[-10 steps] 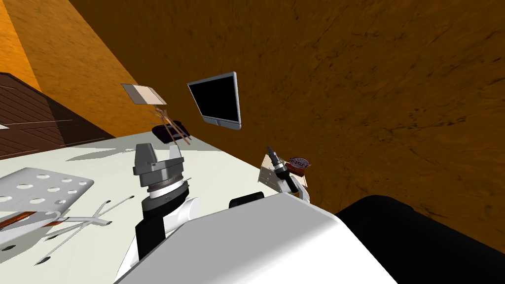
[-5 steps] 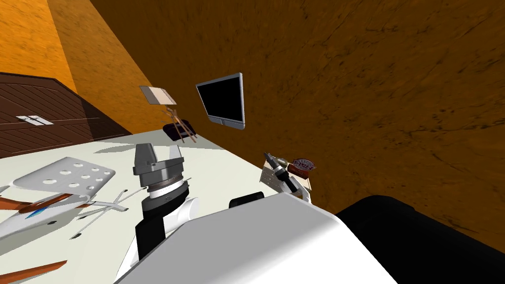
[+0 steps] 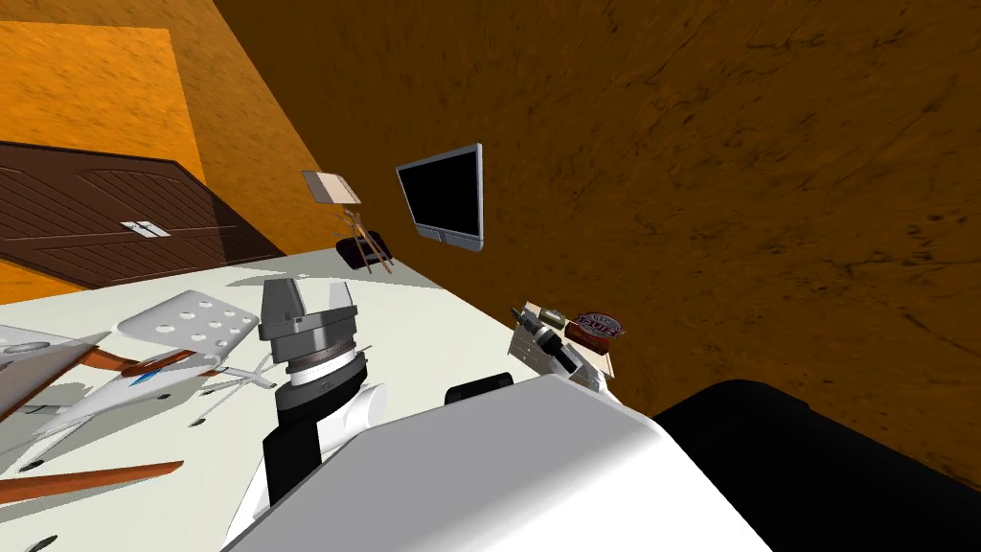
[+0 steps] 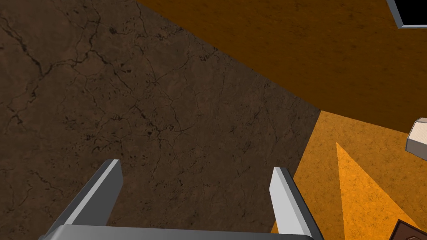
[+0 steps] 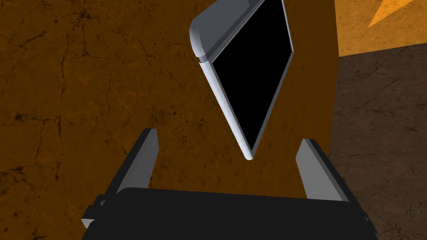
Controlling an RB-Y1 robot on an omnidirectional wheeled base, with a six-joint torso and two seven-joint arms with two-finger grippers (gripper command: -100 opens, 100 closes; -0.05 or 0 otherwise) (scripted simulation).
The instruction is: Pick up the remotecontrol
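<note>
Pale floor (image 3: 422, 316), brown walls: your view has swung left over the last second, sliding the perforated white chair (image 3: 196, 321) and brown door (image 3: 105, 216) further into frame. Nearest, left of centre, your left pincer (image 3: 309, 287) hangs with blades spread, empty. The right pincer (image 5: 228, 136) is spread too, aimed at the wall-mounted screen (image 3: 443, 196). Right of centre, a small pale stand (image 3: 525, 343) carries a dark bottle-like piece (image 3: 548, 340) and a red-labelled tin (image 3: 596, 328). Beyond stands a tripod lamp (image 3: 330, 187). The remotecontrol cannot be made out; you are likely still searching.
</note>
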